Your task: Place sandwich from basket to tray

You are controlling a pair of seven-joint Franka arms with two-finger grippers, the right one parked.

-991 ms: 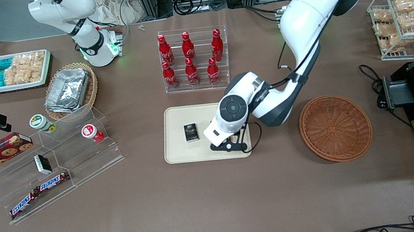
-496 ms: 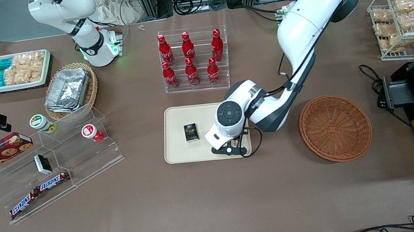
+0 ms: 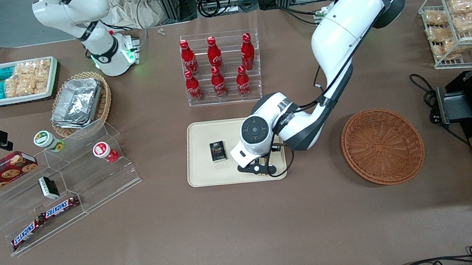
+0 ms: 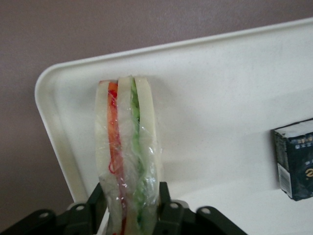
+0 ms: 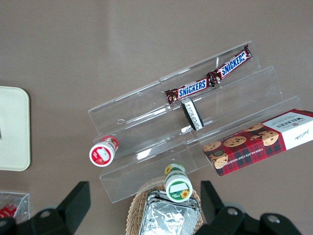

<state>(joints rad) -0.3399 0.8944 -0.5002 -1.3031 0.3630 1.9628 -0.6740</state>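
The sandwich (image 4: 127,147), a wrapped wedge of pale bread with red and green layers, stands on edge between the black fingers (image 4: 165,198) of my left gripper (image 4: 129,203), which is shut on it. It is over a corner of the cream tray (image 4: 220,93); I cannot tell whether it touches the tray. In the front view the gripper (image 3: 258,167) hangs low over the tray (image 3: 205,171), at the edge nearest the camera, and the wrist hides most of the sandwich. The reddish-brown basket (image 3: 382,145) stands beside the tray, toward the working arm's end.
A small dark box (image 3: 218,151) lies on the tray beside the gripper, also in the wrist view (image 4: 296,159). A clear rack of red bottles (image 3: 220,68) stands farther from the camera than the tray. Acrylic steps with snacks (image 3: 62,186) stand toward the parked arm's end.
The wrist and gripper have moved down, still over the tray. The sandwich stays in the gripper.
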